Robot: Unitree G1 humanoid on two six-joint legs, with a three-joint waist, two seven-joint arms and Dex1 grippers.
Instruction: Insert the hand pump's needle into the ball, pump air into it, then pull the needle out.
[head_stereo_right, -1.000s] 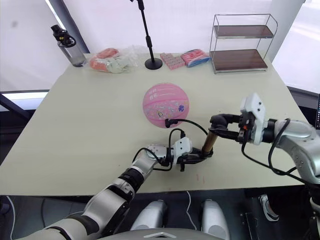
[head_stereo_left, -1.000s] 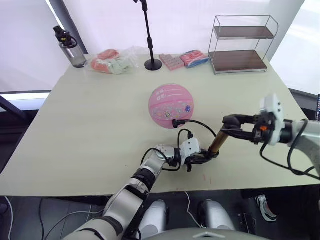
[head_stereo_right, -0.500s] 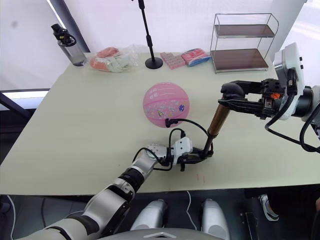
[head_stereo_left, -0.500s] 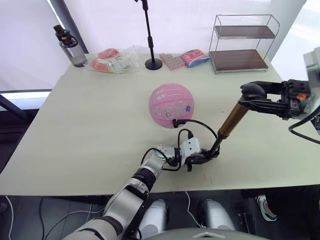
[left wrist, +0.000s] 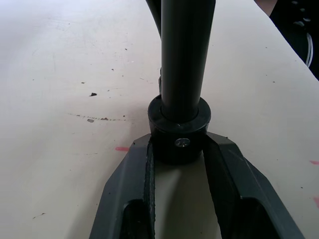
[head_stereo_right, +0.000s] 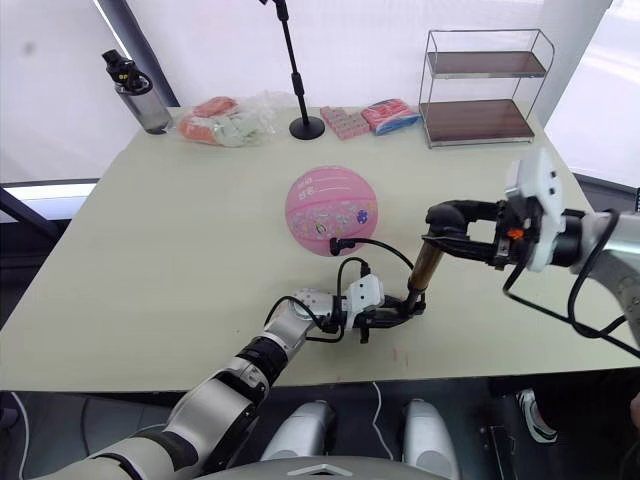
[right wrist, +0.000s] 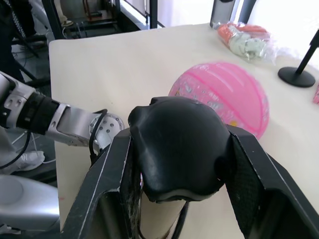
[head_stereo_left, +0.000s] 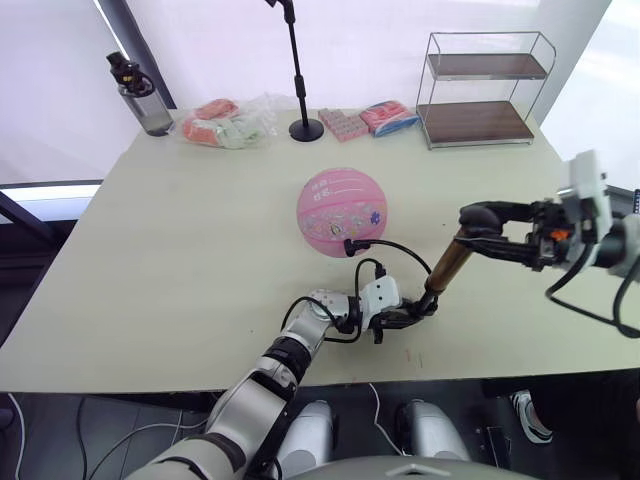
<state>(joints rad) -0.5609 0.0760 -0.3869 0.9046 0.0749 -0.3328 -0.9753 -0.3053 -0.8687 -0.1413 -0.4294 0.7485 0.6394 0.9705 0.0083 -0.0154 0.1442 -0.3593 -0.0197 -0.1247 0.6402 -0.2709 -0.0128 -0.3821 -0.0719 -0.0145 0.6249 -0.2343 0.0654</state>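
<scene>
The pink ball (head_stereo_left: 342, 212) rests mid-table. The hand pump (head_stereo_left: 445, 270) leans upright in front of it to the right, gold barrel tilted. My left gripper (head_stereo_left: 412, 313) lies low on the table, shut on the pump's black bottom cap (left wrist: 179, 128). My right gripper (head_stereo_left: 478, 220) is shut on the black T-handle (right wrist: 177, 149) at the pump's top. The thin black hose (head_stereo_left: 400, 250) loops from the pump's base to the ball. Its black fitting (head_stereo_left: 349, 244) sits against the ball's lower front, so the needle pin itself is hidden.
Along the far edge stand a water bottle (head_stereo_left: 140, 95), a bag of packets (head_stereo_left: 225, 122), a black stand pole (head_stereo_left: 300, 75), pink packets (head_stereo_left: 345, 123) and a wire two-tier shelf (head_stereo_left: 482, 90). The table's front edge lies just under my left gripper.
The right gripper lifted the T-handle high, drawing the pump out, and has now come back down, pushing the handle partway in. The left gripper, ball and hose have stayed put.
</scene>
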